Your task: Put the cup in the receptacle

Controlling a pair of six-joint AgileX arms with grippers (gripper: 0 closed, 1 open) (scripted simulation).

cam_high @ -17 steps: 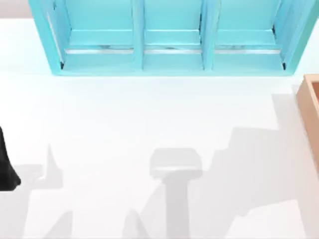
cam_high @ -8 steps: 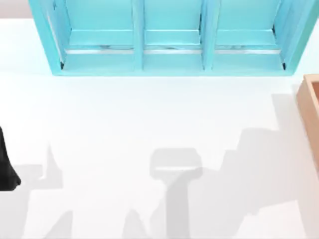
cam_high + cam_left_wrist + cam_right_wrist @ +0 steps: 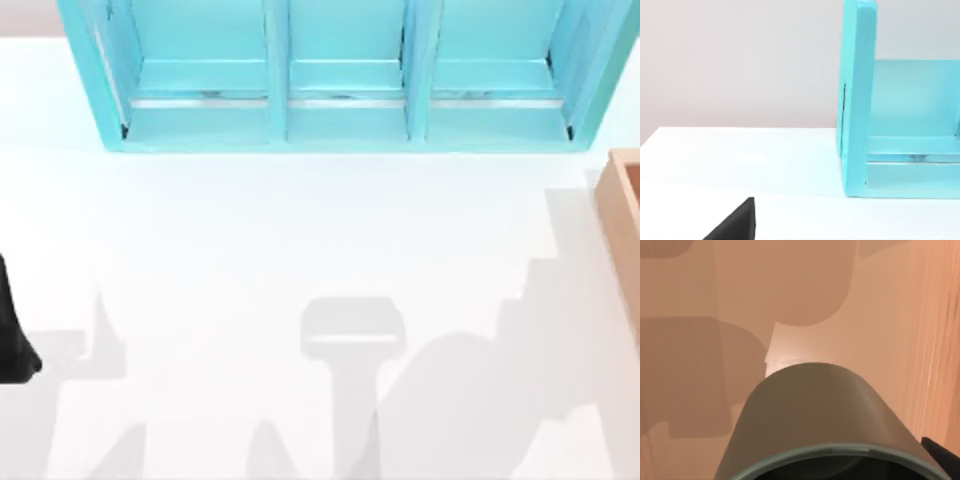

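The cup (image 3: 825, 420) sits right up against the right wrist camera, its olive-grey wall curving away from the lens and its rim at the nearest edge of that view, with a dark sliver of the right gripper's finger (image 3: 942, 455) just beside the rim. Below and beyond the cup lies a tan wooden surface, the inside of the receptacle (image 3: 685, 365), crossed by soft shadows; whether the cup touches that surface or hangs above it cannot be told. How wide the right gripper stands, and whether it has hold of the cup, cannot be told from these views. In the top view the receptacle (image 3: 622, 215) shows as a wooden box corner at the right edge of the desk (image 3: 300, 250). A turquoise shelf unit (image 3: 345, 75) with three compartments stands along the desk's far edge. The left arm (image 3: 12, 335) is parked at the desk's left edge as a black shape, and a black part of it (image 3: 735, 225) shows in the left wrist view near the shelf unit's end wall (image 3: 857, 100); its fingers' state cannot be told.
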